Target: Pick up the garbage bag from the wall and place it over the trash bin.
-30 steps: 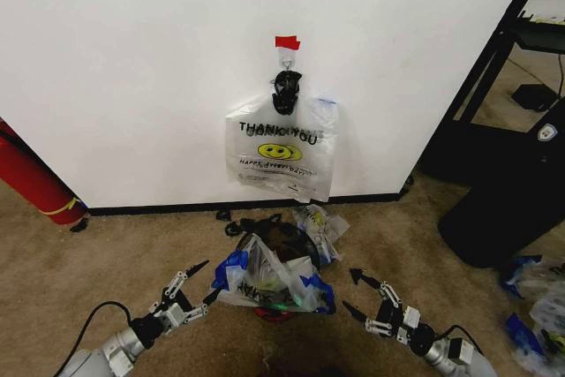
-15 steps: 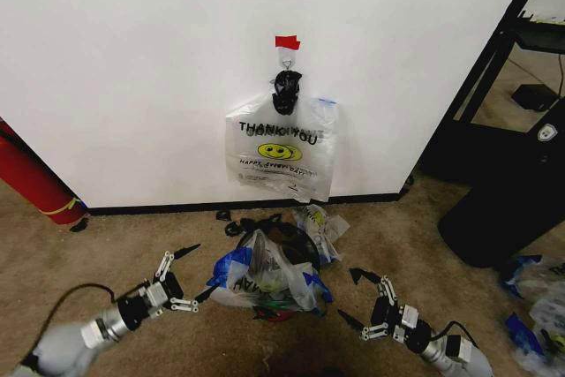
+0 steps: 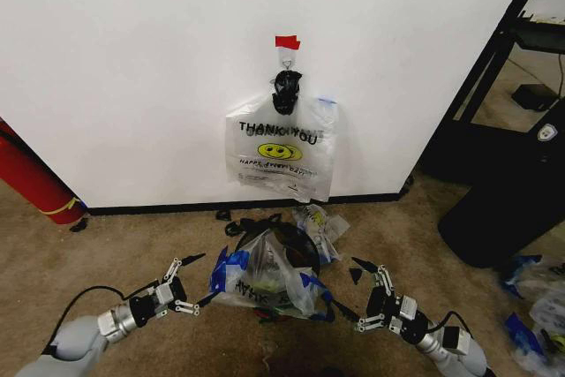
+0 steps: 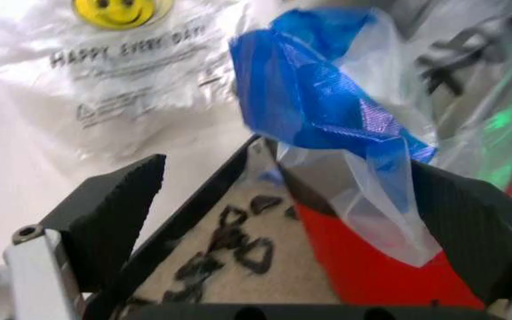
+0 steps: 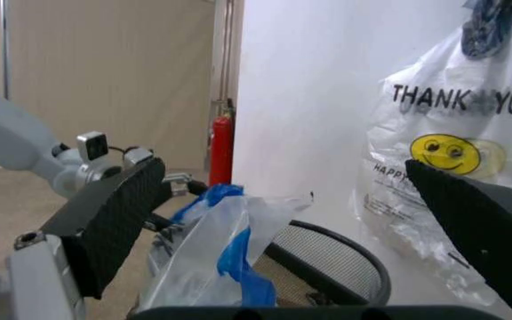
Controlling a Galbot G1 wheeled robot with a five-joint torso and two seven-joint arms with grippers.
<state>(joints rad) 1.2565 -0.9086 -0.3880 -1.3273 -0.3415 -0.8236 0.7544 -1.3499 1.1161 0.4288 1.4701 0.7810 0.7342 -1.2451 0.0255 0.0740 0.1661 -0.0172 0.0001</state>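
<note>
Against the wall (image 3: 132, 59) the trash bin (image 3: 296, 245) stands with the garbage bag (image 3: 265, 275) draped loosely over its rim — seemingly so the left gripper (image 3: 188, 282) and right gripper (image 3: 366, 293), both spread wide and empty, can flank it and stretch its mouth.

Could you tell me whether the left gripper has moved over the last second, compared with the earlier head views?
Yes. The left gripper, open, has shifted slightly away from the thin see-through blue-patched garbage bag and lower on the carpet.
</note>
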